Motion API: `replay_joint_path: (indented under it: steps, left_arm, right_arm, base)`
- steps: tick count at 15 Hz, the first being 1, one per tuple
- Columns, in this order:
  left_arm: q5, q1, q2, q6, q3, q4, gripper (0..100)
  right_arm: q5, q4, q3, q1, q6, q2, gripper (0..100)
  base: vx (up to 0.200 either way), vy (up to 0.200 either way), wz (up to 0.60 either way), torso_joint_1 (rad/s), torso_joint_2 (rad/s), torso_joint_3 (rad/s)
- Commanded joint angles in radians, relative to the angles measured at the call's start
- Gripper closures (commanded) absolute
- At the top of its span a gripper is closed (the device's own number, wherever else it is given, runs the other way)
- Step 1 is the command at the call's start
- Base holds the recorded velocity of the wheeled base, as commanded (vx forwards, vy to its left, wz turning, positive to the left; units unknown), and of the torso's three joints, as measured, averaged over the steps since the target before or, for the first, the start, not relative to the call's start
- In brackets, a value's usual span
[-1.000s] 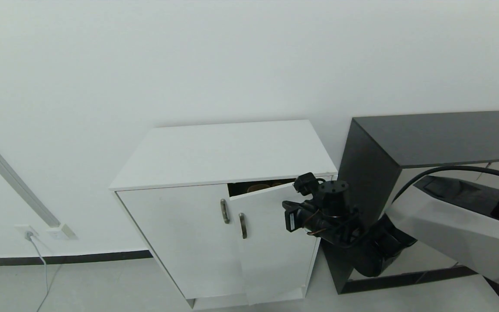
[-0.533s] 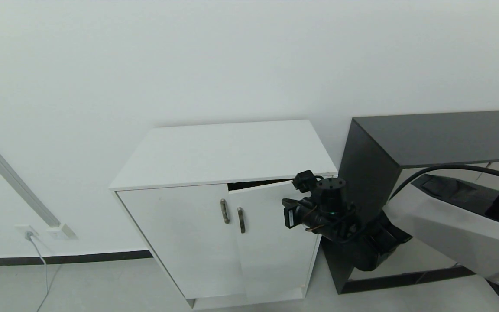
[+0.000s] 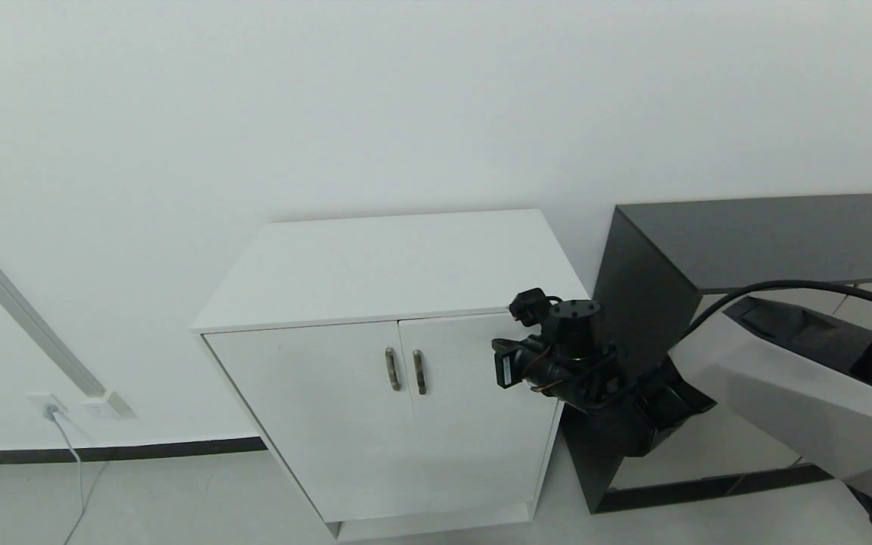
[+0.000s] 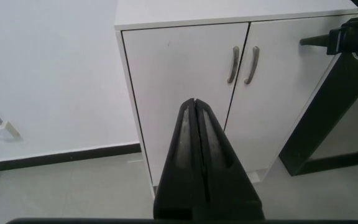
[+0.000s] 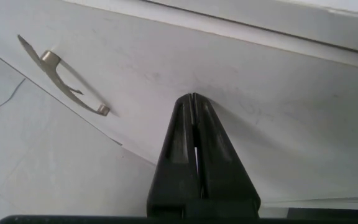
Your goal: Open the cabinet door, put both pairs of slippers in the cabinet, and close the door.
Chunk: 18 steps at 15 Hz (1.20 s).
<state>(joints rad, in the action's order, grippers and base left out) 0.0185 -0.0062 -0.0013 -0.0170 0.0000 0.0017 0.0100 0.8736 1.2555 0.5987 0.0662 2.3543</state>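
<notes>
The white cabinet [image 3: 390,265] stands against the wall with both doors flush and their two metal handles [image 3: 404,370] side by side. My right gripper [image 5: 194,96] is shut, and its tip presses flat on the right door [image 3: 474,424], to the side of that door's handle [image 5: 64,84]. The left wrist view shows the same gripper [image 4: 309,42] touching the door near its upper outer corner. My left gripper [image 4: 194,101] is shut on nothing and is held back from the cabinet front [image 4: 185,93], level with the left door.
A black sideboard [image 3: 746,235] stands close against the cabinet's right side. A wall socket with a hanging cable [image 3: 50,410] and a slanted cable duct [image 3: 20,310] are on the wall to the left. Bare grey floor [image 3: 141,499] lies before the cabinet.
The right door, ajar with a dark gap at its top, has swung flush shut. My right gripper moved toward the cabinet with it.
</notes>
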Motion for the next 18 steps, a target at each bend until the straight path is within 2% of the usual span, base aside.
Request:
replay_joint_path:
  steps: [1, 12, 15, 18]
  left_arm:
    - [0.0, 0.0, 0.001, 0.0, 0.0, 0.0, 100]
    - [0.0, 0.0, 0.001, 0.002, 0.0, 0.0, 100]
    - [0.0, 0.0, 0.001, 0.002, 0.0, 0.0, 100]
    - [0.0, 0.0, 0.001, 0.002, 0.0, 0.0, 100]
  right_arm:
    - [0.001, -0.005, 0.019, -0.002, 0.0, 0.003, 100]
    - [0.004, -0.005, 0.007, -0.004, 0.0, -0.007, 100]
    - [0.005, 0.025, -0.111, -0.002, 0.0, -0.087, 100]
    - [0.013, 0.163, -0.338, -0.013, 0.0, -0.204, 100]
  base:
    - [0.0, 0.0, 0.0, 0.0, 0.0, 0.0]
    - [0.0, 0.0, 0.0, 0.0, 0.0, 0.0]
    - [0.0, 0.0, 0.0, 0.0, 0.0, 0.0]
    - [0.0, 0.0, 0.0, 0.0, 0.0, 0.0]
